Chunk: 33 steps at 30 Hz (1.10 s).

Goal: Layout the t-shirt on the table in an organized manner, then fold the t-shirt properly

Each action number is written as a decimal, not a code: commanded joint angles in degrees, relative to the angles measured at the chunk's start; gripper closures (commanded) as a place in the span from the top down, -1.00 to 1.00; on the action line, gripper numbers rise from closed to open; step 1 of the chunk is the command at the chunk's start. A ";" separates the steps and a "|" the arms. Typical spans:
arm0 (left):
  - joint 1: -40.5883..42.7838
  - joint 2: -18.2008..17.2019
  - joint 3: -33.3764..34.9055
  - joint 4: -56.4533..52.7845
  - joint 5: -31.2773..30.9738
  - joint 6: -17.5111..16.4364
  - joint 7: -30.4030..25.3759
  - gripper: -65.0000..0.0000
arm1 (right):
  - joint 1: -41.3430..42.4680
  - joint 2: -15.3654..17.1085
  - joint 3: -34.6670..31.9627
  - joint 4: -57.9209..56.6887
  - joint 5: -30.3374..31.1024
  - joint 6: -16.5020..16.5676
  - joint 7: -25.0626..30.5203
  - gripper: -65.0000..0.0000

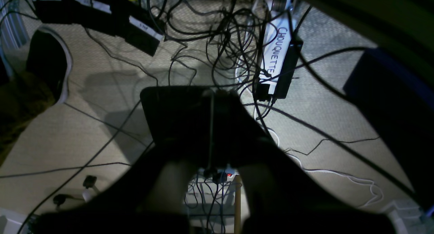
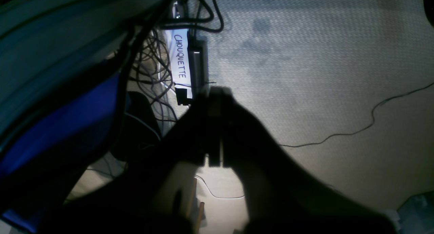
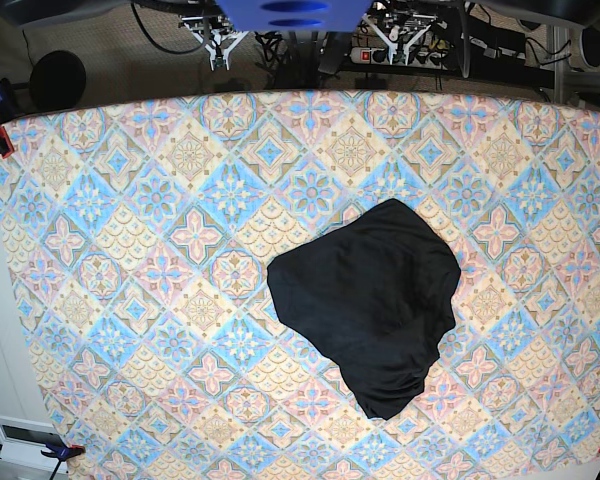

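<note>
Lab: floor cables [image 1: 217,40], power strip [image 1: 276,57].

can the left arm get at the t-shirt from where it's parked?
Probably yes. The t-shirt lies bunched on the table, nothing on or around it. The left end effector is shut, parked beyond the far edge.

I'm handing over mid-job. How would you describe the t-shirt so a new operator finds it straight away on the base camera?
Start with the table, covered in a pastel cloth of blue, pink and cream diamond tiles, which fills most of the base view. Right of its centre lies the t-shirt, a crumpled heap. It is plain solid black with no print, the only dark, unpatterned thing on the cloth.
</note>
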State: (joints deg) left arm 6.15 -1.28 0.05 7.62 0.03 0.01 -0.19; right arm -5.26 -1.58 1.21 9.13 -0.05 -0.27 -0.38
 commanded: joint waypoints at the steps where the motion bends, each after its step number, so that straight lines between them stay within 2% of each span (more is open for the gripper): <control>1: 0.22 -0.26 -0.01 0.16 -0.16 0.03 -0.03 -0.99 | -0.41 0.13 -0.11 0.15 0.10 -0.12 0.25 -1.00; 12: 0.31 -0.26 -0.01 0.16 -0.16 0.03 -0.03 -0.99 | -0.59 0.13 -0.11 0.15 0.10 -0.12 0.25 -1.00; 16: 2.24 -0.44 -0.01 1.66 -0.16 0.03 -0.03 -0.99 | -3.93 0.13 -0.11 1.91 0.10 -0.12 0.25 -1.00; 18: 4.70 -1.75 0.08 5.26 -0.08 0.03 0.32 -0.99 | -6.92 0.13 -0.11 5.95 0.19 -0.12 0.07 -1.00; 21: 8.84 -2.81 0.17 11.33 0.01 0.03 0.41 -0.99 | -12.72 0.31 0.15 13.51 0.27 -0.12 -3.18 -1.00; 27: 17.36 -5.62 -0.01 25.04 -0.16 0.03 4.89 -0.99 | -22.22 5.50 0.15 31.89 0.45 -0.12 -7.75 -1.00; 33: 28.35 -9.05 0.17 43.86 -0.25 0.03 5.50 -0.99 | -31.18 6.38 0.33 45.42 0.54 -0.12 -8.10 -1.00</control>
State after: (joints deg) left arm 33.36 -9.91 0.10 51.31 -0.19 0.03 5.98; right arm -35.40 4.73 1.61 54.41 0.32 -0.45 -9.04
